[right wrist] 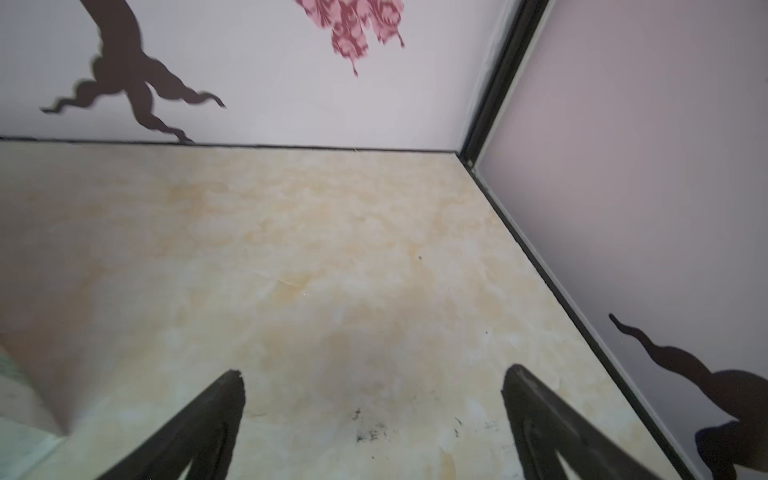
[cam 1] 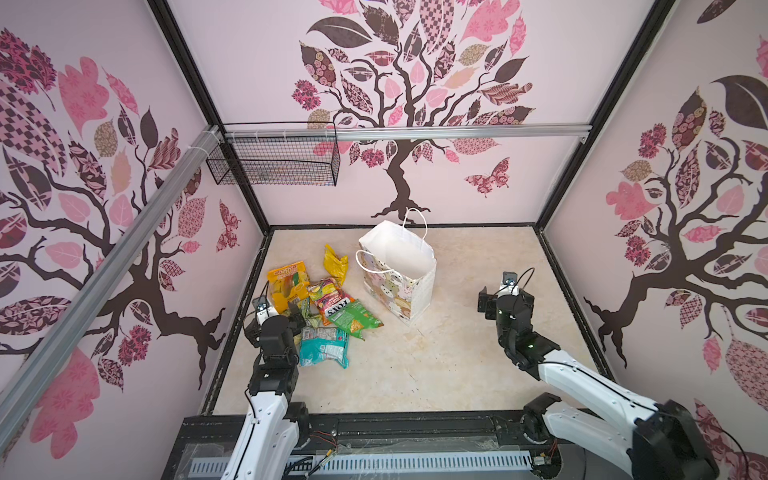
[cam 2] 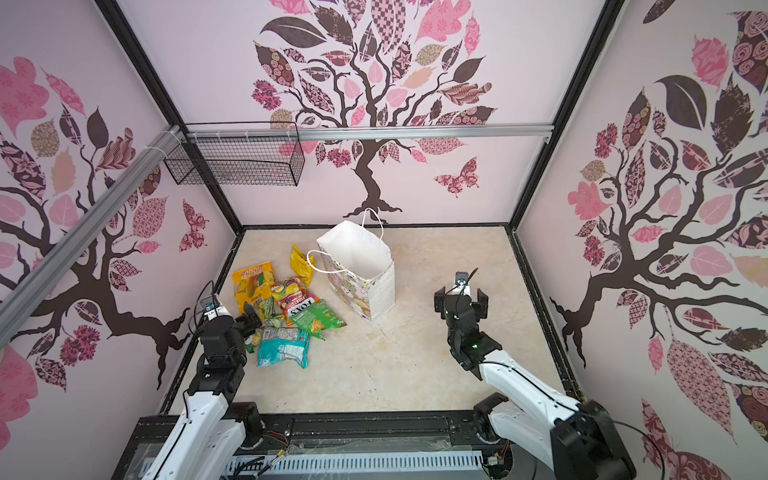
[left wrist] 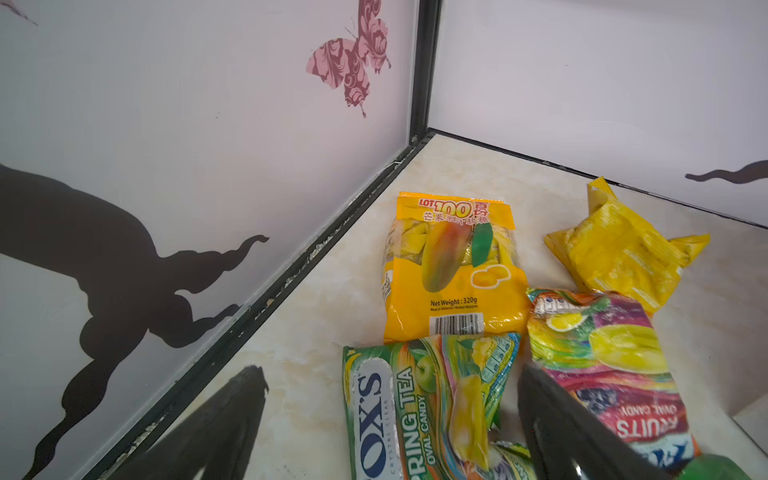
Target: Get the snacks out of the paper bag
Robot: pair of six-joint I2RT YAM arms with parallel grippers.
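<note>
- The bag stands upright at the far middle of the counter, mouth open and cord handles up. In both top views the inside that shows is bare white, so it looks emptied, though its bottom is not fully visible.
- The snacks lie in a loose, overlapping heap just left of the bag, probably dropped within the left arm's short reach.
- The left tool is released, its jaws spread wide over the near edge of the heap. One finger hides part of the Fruits packet in the left wrist view, but nothing is gripped.
- The right tool is released too, with only bare counter between its jaws. It hangs right of the bag and well apart from it, perhaps parked there out of the way.
- The orange packet lies flat, far left in the heap, and reads "LOT 100" with Chinese characters, "Net Weight : 320g" and a barcode.
- The Spring Tea packet reads "FOX'S CRYSTAL CLEAR" and "SPRING TEA OVAL CANDY".
- The Fruits packet shows "FRUITS OVAL CANDY" upside down in the left wrist view, and "FOXS" in a top view.
- The yellow packet is crumpled nearest the bag, and its print is too small to read.
- The green packet and the teal packet sit at the near side, their labels unreadable.
</note>
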